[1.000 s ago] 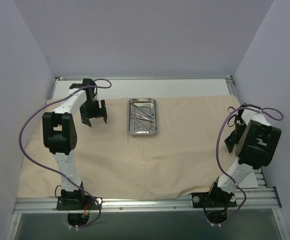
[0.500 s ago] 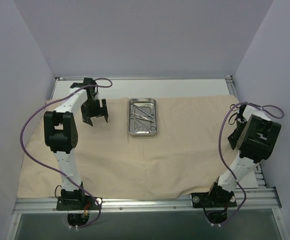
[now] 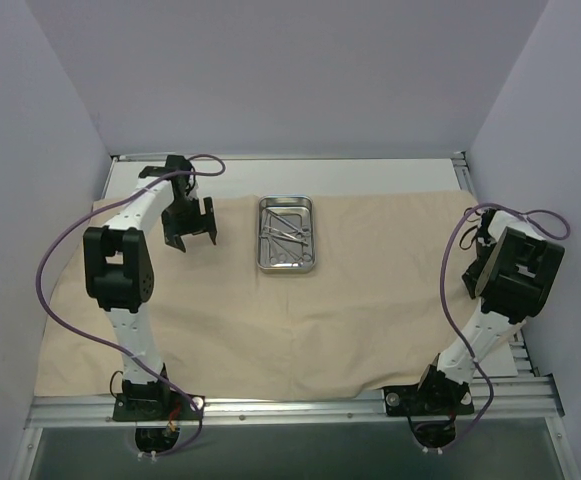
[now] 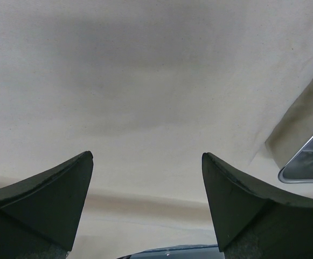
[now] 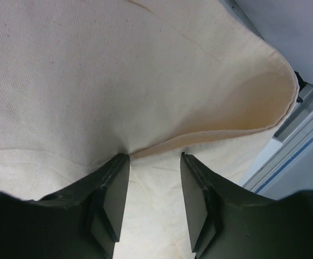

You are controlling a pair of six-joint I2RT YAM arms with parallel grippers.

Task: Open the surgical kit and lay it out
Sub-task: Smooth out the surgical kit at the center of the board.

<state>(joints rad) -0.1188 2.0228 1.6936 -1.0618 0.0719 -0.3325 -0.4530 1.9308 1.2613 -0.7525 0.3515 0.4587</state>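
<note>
Instruments [image 3: 285,228], slim and steel, lie together inside the small shiny steel tray [image 3: 287,268]. The tray sits on the beige cloth wrap [image 3: 370,300], toward the far side and a little left of centre. The wrap is spread flat over most of the table [image 3: 370,175], and a bare white strip of table shows beyond its far edge. How many instruments there are cannot be told from above.

The left claw [image 3: 191,242] hangs over the wrap to the left of the tray and apart from it. Its fingers are spread wide and grasp nothing. In the left wrist view the two dark fingertips [image 4: 75,178] frame plain cloth, and a corner of the tray [image 4: 307,164] shows at the right edge.

The right arm [image 3: 515,275] stands at the far right edge of the wrap, well apart from the tray. From above, its claw is mostly hidden behind the arm. The right wrist view shows the right claw [image 5: 152,156] closing, with its fingers [image 5: 113,199] apart. A turned-over corner flap of the wrap [image 5: 242,116] lies just ahead of them, and its crease runs down to the gap between the fingertips. No cloth is pinched there.
</note>
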